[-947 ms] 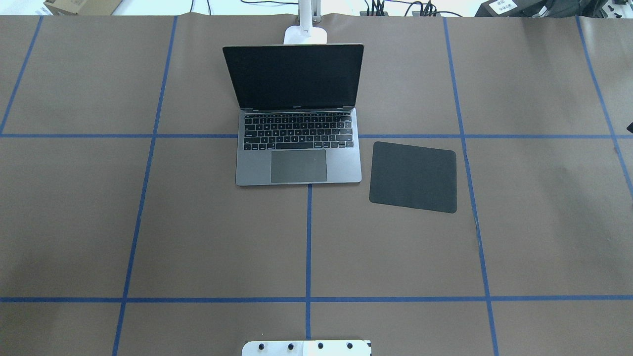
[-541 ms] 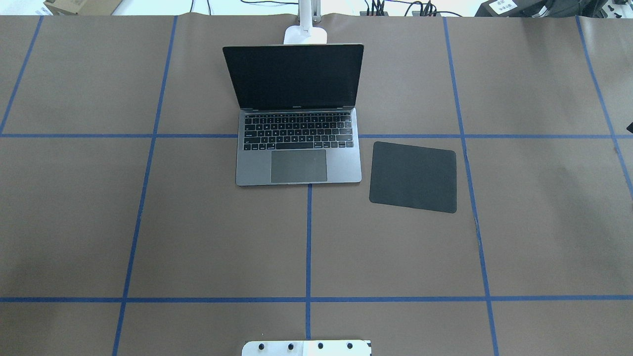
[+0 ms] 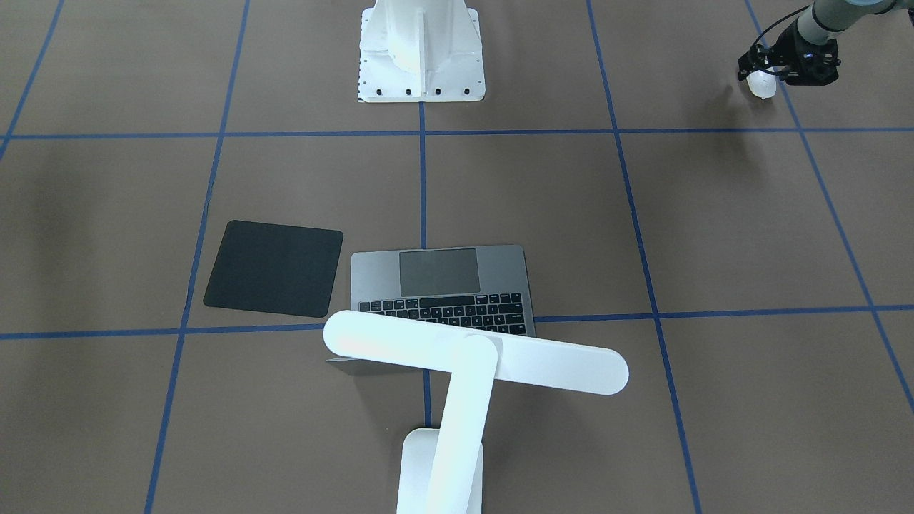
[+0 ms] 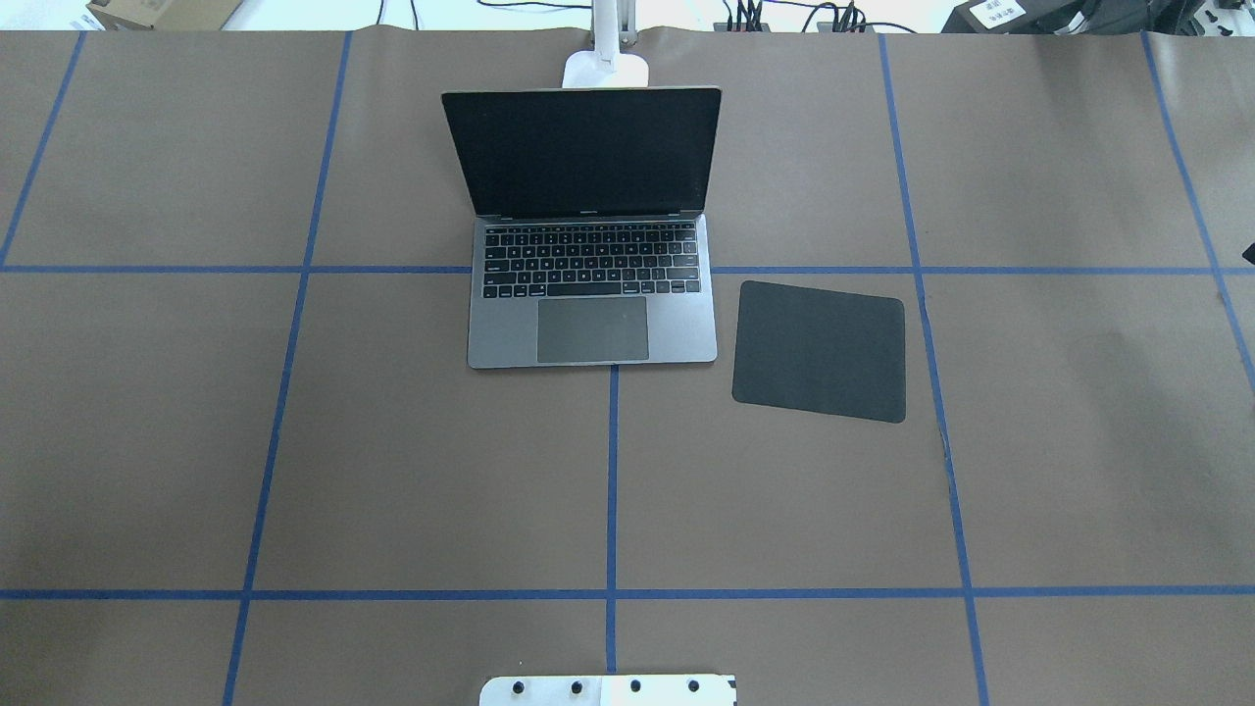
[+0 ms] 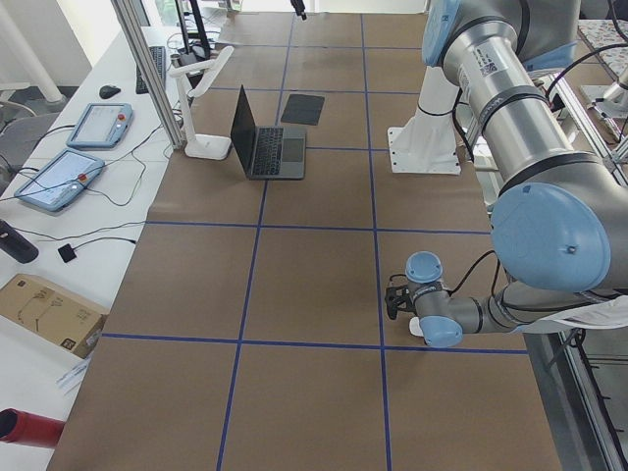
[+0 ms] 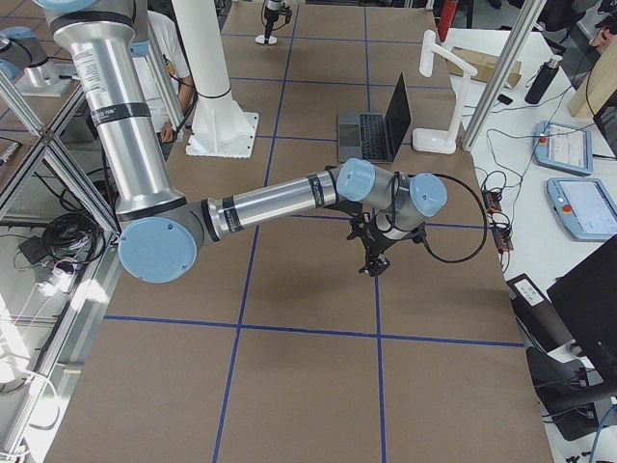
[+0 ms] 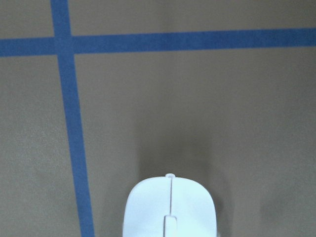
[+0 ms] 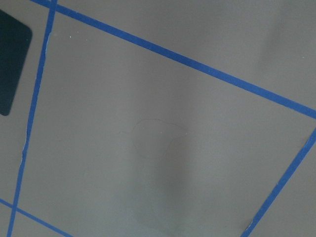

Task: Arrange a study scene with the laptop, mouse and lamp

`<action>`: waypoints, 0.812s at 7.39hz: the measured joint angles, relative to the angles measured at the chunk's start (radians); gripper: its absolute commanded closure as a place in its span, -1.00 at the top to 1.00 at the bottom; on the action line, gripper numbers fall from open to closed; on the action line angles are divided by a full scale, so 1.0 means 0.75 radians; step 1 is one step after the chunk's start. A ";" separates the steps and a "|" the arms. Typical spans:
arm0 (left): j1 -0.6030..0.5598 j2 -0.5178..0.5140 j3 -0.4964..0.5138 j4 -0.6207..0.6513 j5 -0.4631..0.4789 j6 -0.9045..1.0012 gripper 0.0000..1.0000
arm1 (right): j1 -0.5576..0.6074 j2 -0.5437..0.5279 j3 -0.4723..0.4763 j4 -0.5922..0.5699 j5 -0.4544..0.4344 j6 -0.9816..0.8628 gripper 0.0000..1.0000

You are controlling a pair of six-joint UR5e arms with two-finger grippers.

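The laptop [image 4: 591, 324] stands open at the middle far side of the table, screen dark. The lamp [image 3: 475, 355] stands behind it, its bar head over the lid and its base [image 4: 606, 69] at the table's far edge. The white mouse [image 3: 762, 87] is at the tip of my left gripper [image 3: 761, 76], which is open around it on the table, at the near left corner. The mouse fills the bottom of the left wrist view [image 7: 170, 207]. My right gripper [image 6: 372, 258] hangs over the table to the right of the laptop; it is open.
A flat black square pad [image 4: 819, 350] lies right of the laptop. The white bolted pedestal [image 3: 421, 50] stands at the near edge, in the middle. Blue tape lines cross the brown table cover. Tablets and cables lie on the bench beyond the far edge [image 5: 59, 177].
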State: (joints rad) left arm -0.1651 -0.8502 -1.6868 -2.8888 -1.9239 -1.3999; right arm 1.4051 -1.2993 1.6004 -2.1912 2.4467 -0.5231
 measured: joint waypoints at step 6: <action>0.023 -0.011 0.020 -0.025 -0.009 -0.040 0.30 | 0.000 0.002 0.005 0.001 0.002 0.007 1.00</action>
State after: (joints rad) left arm -0.1479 -0.8581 -1.6721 -2.9075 -1.9306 -1.4302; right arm 1.4051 -1.2976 1.6039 -2.1905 2.4481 -0.5180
